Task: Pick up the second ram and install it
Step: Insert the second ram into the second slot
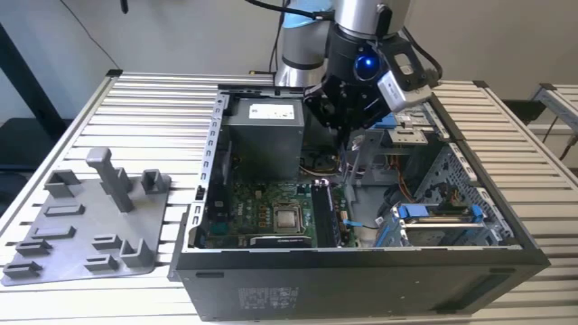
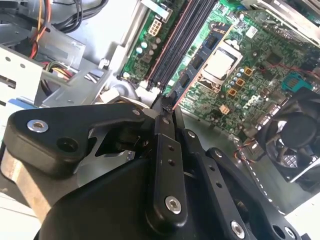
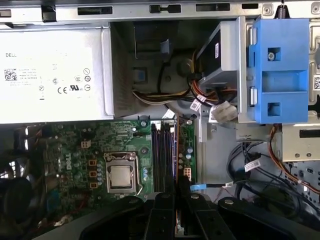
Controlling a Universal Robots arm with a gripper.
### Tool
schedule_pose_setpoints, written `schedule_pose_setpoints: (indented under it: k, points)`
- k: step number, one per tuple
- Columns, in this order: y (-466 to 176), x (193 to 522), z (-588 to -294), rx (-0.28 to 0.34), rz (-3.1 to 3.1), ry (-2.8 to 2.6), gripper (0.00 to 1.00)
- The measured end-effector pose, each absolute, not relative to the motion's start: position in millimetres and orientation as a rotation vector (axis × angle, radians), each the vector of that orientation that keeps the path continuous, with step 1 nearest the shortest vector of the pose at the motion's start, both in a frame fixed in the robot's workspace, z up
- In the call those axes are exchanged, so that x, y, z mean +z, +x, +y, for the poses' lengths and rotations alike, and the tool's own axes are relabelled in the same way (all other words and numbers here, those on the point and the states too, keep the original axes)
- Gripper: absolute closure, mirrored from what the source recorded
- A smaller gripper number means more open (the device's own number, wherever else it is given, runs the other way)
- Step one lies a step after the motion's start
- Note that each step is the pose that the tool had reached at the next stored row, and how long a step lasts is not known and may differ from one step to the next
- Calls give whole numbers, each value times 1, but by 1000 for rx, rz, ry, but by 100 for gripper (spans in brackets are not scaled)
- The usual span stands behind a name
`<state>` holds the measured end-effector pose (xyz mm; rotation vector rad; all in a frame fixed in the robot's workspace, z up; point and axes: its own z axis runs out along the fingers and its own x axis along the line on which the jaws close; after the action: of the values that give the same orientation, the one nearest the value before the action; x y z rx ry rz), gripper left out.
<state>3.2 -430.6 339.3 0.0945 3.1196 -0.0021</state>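
Note:
My gripper [image 1: 347, 134] hangs inside the open black computer case [image 1: 361, 277], above the motherboard [image 1: 262, 210]. In the second wrist view the gripper [image 2: 167, 107] is shut on the second ram [image 2: 197, 62], a thin dark strip with chips that sticks out from the fingertips over the board. The ram is held beside the long black memory slots [image 2: 175, 45], above them and apart from them. In the first wrist view the gripper [image 3: 177, 197] is over the memory slots [image 3: 162, 150], and the ram [image 3: 178, 150] shows edge-on as a thin line along their side.
A grey power supply [image 1: 262, 128] fills the case's rear corner. The processor socket [image 1: 287, 218] lies beside the slots. Blue drive brackets [image 1: 434, 213] and loose cables [image 3: 250, 165] sit on the exterior view's right. A grey tray with posts [image 1: 81, 223] lies outside the case, on the exterior view's left.

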Motion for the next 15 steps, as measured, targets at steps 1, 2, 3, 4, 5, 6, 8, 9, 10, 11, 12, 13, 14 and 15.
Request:
schedule_pose_setpoints:
  k: [1,2,3,4,5,6,8,9,10,11,12,13,14,15]
  points:
    - [3,338,-431,-2,3120,94,86]
    - [3,336,-431,-2,3120,94,86]
    - [3,335,-431,-2,3120,94,86]
    - [4,333,-431,-2,3120,94,86]
    - [4,332,-431,-2,3120,94,86]
    - [4,331,-432,-2,3120,94,86]
    - [4,328,-432,-2,3121,94,86]
    - [4,327,-432,-2,3121,94,86]
    - [4,326,-432,-2,3121,95,86]
    - [4,325,-433,-2,3122,95,86]
    - [4,324,-433,-2,3122,95,86]
    - [4,322,-433,-2,3122,95,86]
    - [4,321,-433,-2,3123,95,86]
    - [4,320,-433,-2,3123,95,86]
